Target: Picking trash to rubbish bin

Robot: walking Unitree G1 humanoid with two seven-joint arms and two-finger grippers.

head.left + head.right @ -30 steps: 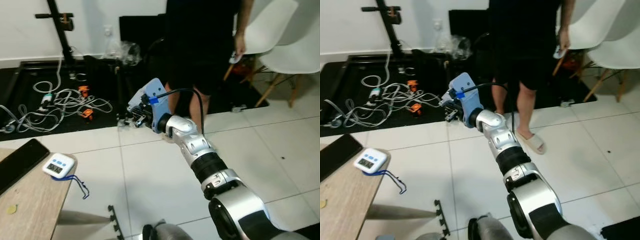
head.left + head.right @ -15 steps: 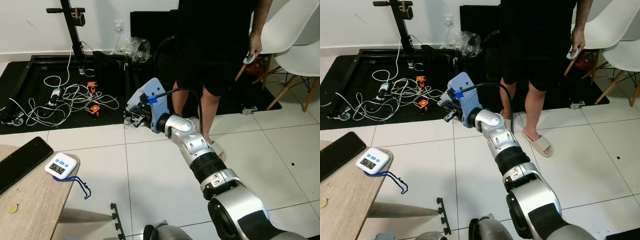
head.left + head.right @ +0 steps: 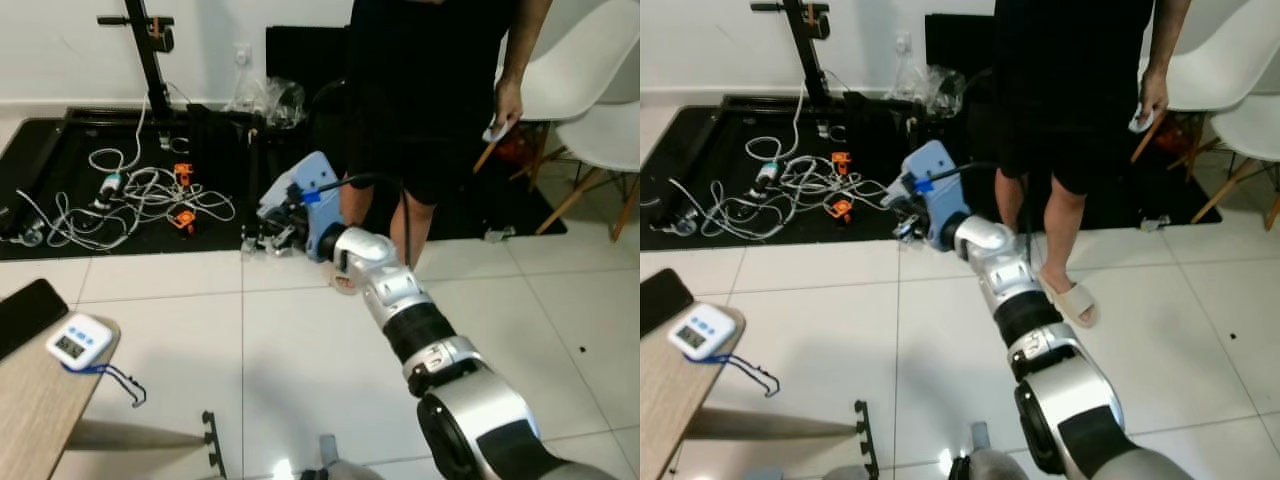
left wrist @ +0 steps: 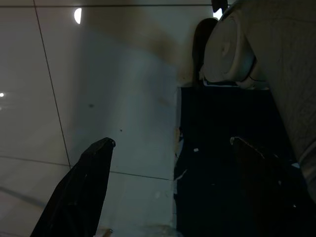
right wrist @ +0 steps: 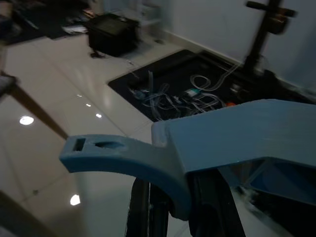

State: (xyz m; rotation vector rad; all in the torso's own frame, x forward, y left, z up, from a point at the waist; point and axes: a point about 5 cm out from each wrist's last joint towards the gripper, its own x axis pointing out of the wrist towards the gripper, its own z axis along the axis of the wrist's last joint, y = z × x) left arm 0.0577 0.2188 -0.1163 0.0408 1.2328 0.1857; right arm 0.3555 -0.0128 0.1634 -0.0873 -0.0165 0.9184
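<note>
- The right tool (image 3: 272,238) is stretched forward from the silver arm, out over the white tiled floor (image 3: 300,340) at the edge of the black mat (image 3: 60,215). Whether its black fingers are spread or pressed together I cannot tell; the pale blue plastic wrist housing (image 3: 312,195) hides them.
- No piece of trash and no rubbish bin can be picked out, so where the task's thing lies relative to that tool cannot be said. Judged from this, nothing is binned yet and all of the picking remains.
- The left tool (image 4: 168,148) hangs low over the floor, its dark fingers (image 4: 84,182) spread and empty.
- A person in black shorts (image 3: 420,130) stands just in front of the mat's near edge; a tangle of white cables (image 3: 120,200) lies on the mat.
- A small white digital timer (image 3: 72,341) rests on the wooden surface (image 3: 30,410).
</note>
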